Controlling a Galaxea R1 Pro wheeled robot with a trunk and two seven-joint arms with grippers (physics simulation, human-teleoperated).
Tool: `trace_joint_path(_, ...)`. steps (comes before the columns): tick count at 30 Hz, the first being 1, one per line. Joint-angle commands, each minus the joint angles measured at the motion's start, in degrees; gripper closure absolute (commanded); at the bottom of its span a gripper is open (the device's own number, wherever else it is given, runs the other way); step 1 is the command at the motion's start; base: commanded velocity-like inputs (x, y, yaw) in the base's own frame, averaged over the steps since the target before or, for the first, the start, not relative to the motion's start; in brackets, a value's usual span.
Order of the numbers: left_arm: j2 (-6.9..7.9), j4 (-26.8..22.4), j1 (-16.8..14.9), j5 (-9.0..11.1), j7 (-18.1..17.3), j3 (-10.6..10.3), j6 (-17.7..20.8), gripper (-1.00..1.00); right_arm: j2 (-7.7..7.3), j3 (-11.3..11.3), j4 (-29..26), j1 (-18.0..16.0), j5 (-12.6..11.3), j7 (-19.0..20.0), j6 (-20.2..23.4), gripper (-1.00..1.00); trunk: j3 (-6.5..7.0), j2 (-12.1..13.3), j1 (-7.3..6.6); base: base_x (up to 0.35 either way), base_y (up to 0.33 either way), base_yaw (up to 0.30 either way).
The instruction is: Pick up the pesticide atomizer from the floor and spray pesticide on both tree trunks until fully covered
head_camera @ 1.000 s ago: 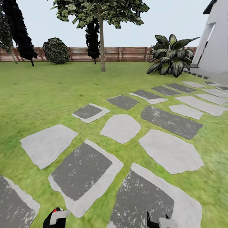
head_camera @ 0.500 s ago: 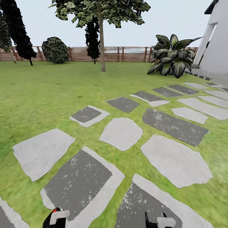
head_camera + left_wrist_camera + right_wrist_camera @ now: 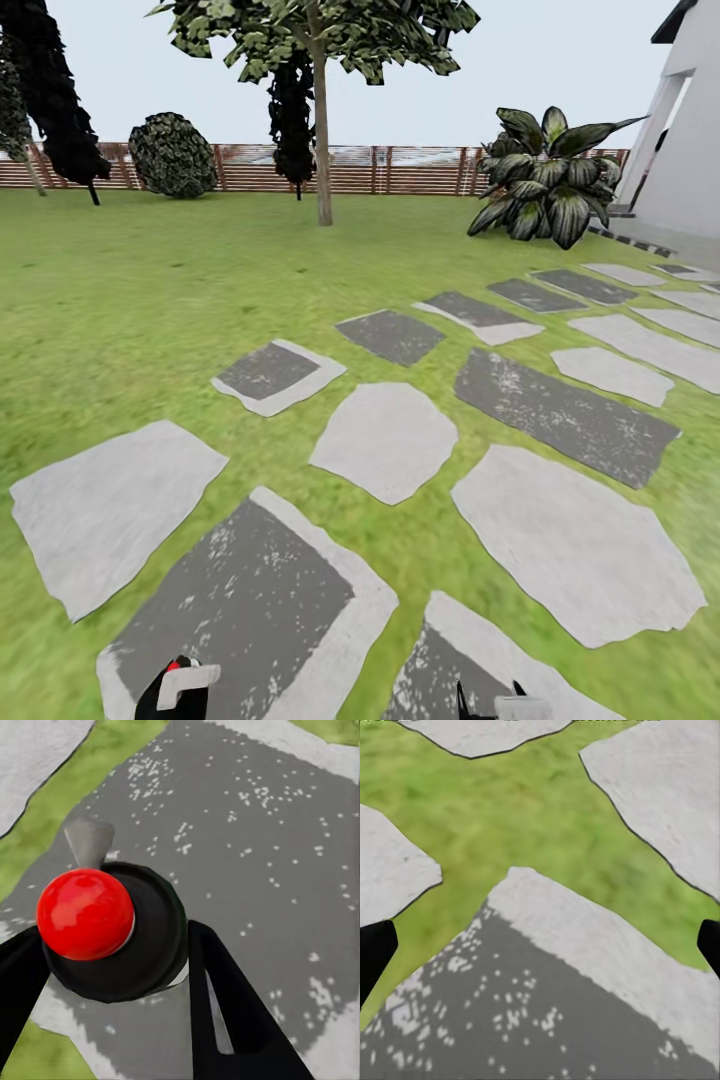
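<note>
Head view: a lawn (image 3: 150, 290) runs back to a slat fence (image 3: 400, 170). A tree (image 3: 322, 40) with a straight pale trunk (image 3: 323, 150) and a blocky green crown stands in the grass in front of the fence, well ahead. Dark narrow trees (image 3: 55, 90) rise at the far left, with one more just behind the pale trunk. A round bush (image 3: 172, 155) sits by the fence, and a broad-leaved plant (image 3: 545, 175) grows near the white house wall (image 3: 690, 150) at the right. Stepping stones (image 3: 385, 440), some pale and some dark grey, cross the grass from the near foreground toward the house. At the bottom edge the left gripper (image 3: 180, 690) shows with the atomizer (image 3: 176, 665) in it, a bit of red top peeking out. The right gripper (image 3: 500, 700) pokes in low at the right; here I cannot tell how its jaws stand

Left wrist view: the left gripper (image 3: 112, 967) is clamped on the atomizer (image 3: 112, 930), one black finger (image 3: 225, 1005) on each side of the dark round body. The red ball top (image 3: 85, 913) faces the camera and a grey nozzle (image 3: 88, 841) sticks out beyond it. Below lies a dark speckled stone (image 3: 262, 832) with grass at its edges

Right wrist view: the right gripper (image 3: 540, 945) has its fingers wide apart, black fingertips (image 3: 373, 949) at either edge, nothing between them. Under it are grass (image 3: 510, 817), pale stones and a dark stone (image 3: 472, 1020)
</note>
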Motion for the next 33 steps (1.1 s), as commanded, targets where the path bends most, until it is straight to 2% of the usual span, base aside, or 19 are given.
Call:
trace_joint_path(1,0.0,0.0,0.0,0.0,0.0,0.0,0.0,1.0,0.0,0.0,0.0,0.0,0.0,0.0,0.0,-1.0,0.0,0.0,0.0,0.342,0.0,0.0)
trace_joint_path(8,-0.02,0.0,0.0,0.0,-0.1,0.0,0.0,1.0,-0.09,0.0,0.1,0.0,0.0,0.0,0.0,-1.0,0.0,0.0,0.0,0.342,0.0,0.0)
trace_joint_path(11,-0.02,0.0,0.0,0.0,-0.2,0.0,0.0,1.0,-1.27,0.0,0.1,0.0,-0.1,0.0,-0.1,-1.0,0.0,0.0,0.0,0.342,0.0,0.0)
trace_joint_path(14,0.0,0.0,0.0,0.0,-0.2,0.0,0.0,1.0,-1.57,0.0,0.1,0.0,-0.1,0.0,-0.1,-1.0,0.0,0.0,0.0,0.342,0.0,0.0)
trace_joint_path(33,0.01,0.1,0.0,-0.1,-0.1,0.0,0.0,1.0,-1.58,0.0,0.1,0.0,-0.1,-0.1,-0.1,-1.0,0.0,0.0,0.0,0.342,0.0,0.0)
